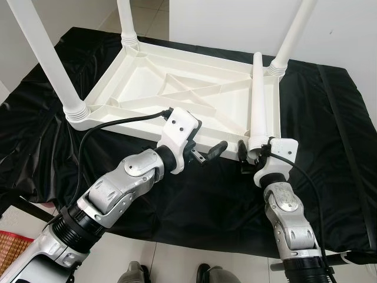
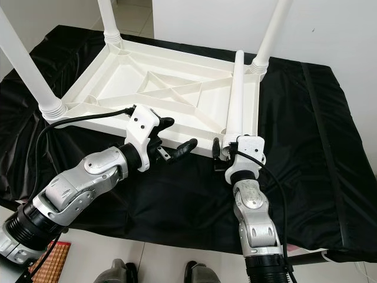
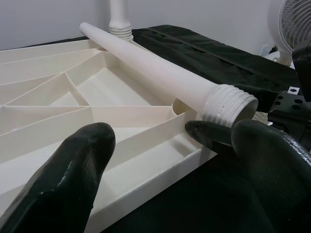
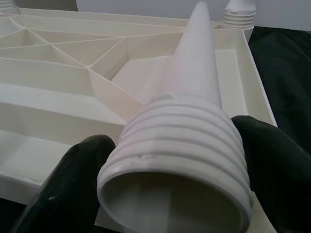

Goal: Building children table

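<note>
A white plastic table top lies upside down on a black cloth. Three white legs stand screwed into its corners: near left, far left and far right. A loose fourth leg lies along the table's right side, its threaded end at the near right corner. My right gripper is shut on that threaded end, one finger on each side. My left gripper hovers open at the table's front edge, just left of the leg's end, holding nothing.
The black cloth covers the low surface all around the table, with bare cloth to the right and in front. Tiled floor and a red mat lie below the near edge. A fan stands off to the side.
</note>
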